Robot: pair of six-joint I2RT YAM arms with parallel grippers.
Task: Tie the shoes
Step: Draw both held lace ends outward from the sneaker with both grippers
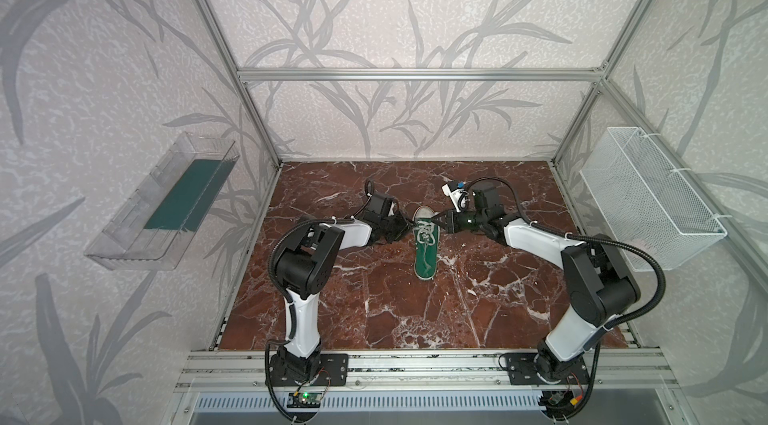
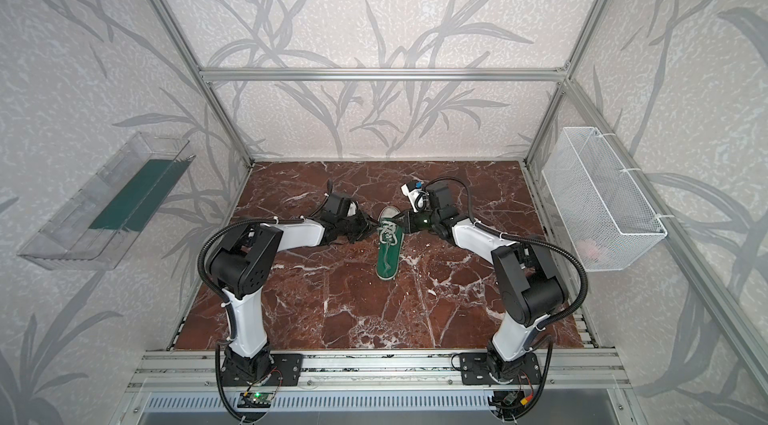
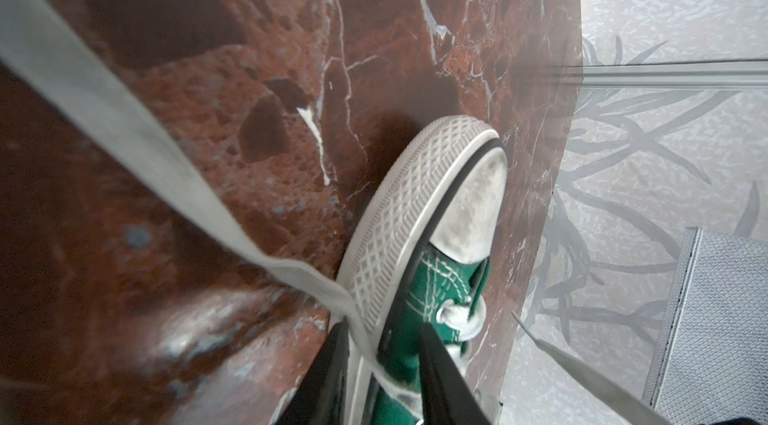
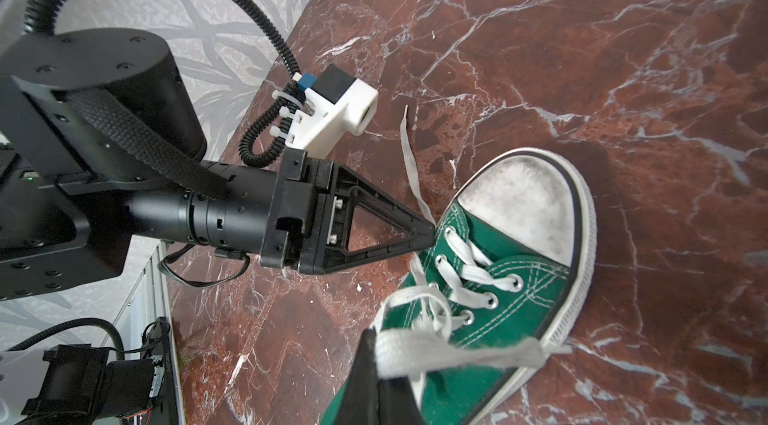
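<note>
The small green canvas sneaker with a white rubber toe cap [image 4: 528,302] stands sole-down on the red-brown marbled desk [image 1: 374,298], directly between the two end effectors. The right end effector [image 1: 435,219] has its jaws together, clamped on one strand of the long white flat laces [image 4: 465,265]. That held strand [image 4: 457,350] runs from its tips across the shoe's opening. The left end effector [image 4: 432,232] sits against the eyelet row just behind the toe cap, and the other lace end [image 4: 411,165] trails past its tips onto the desk. Its own wrist view shows the jaws set narrow with a gap between them, so it looks not yet clamped. The step in hand appears to be securing this second strand. To do it well, the left jaws should close on the flat of the lace alone, clear of sole rim and canvas, and near the eyelet so there is little slack. Only then should both sides draw outward, low and evenly, since the light shoe could slide or tip toward the stronger pull.
</note>
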